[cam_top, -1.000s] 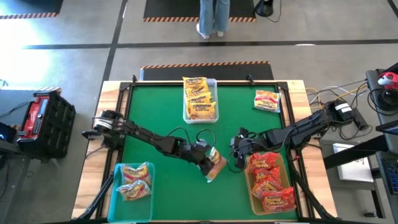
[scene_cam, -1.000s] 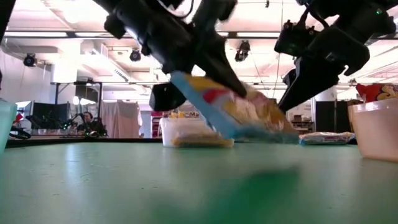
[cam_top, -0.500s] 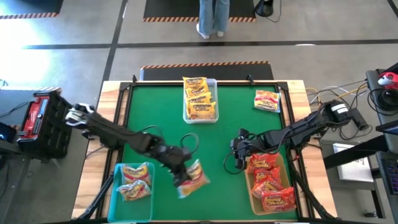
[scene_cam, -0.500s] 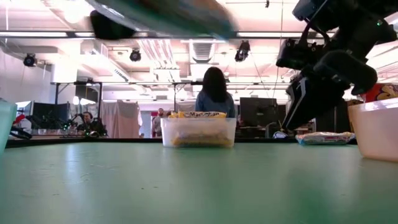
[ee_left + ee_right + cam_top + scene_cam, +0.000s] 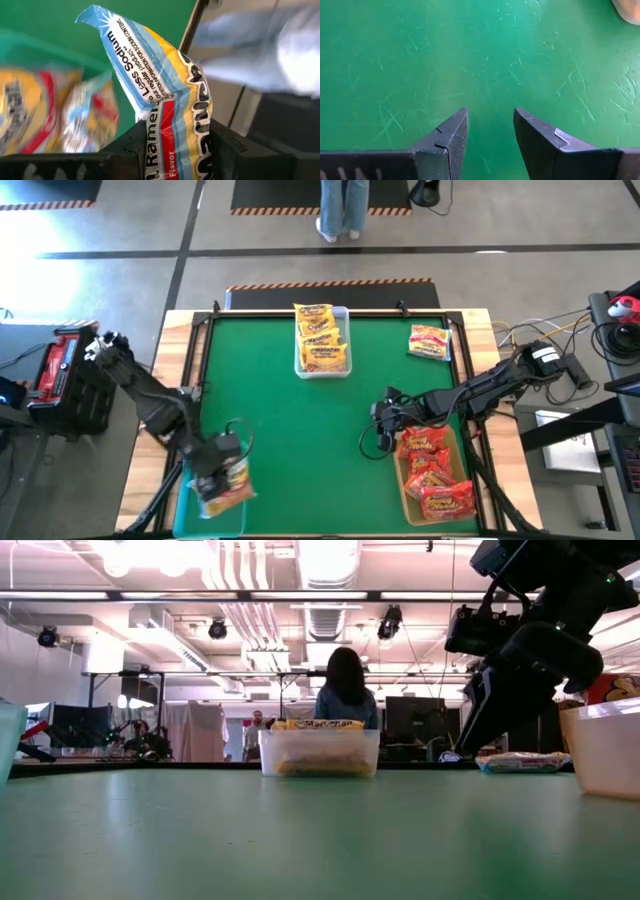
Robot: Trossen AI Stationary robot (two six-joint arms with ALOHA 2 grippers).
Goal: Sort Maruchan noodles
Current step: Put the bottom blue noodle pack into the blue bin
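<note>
The left end effector (image 5: 222, 477), pinching a yellow and pale-blue noodle packet (image 5: 167, 100), has been carried from mid-table to above the teal bin (image 5: 190, 515) directly beneath it, so release seems due, while the right end effector (image 5: 385, 430) is held spread and empty.

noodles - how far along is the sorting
Mostly done. Yellow-orange packets fill the clear bin at the far edge, red ones the tan bin on the right. In hand: the left gripper holds a blue-and-yellow packet over the teal bin, not yet released. Left: one loose packet near the far right corner. The right gripper hangs open, empty.
</note>
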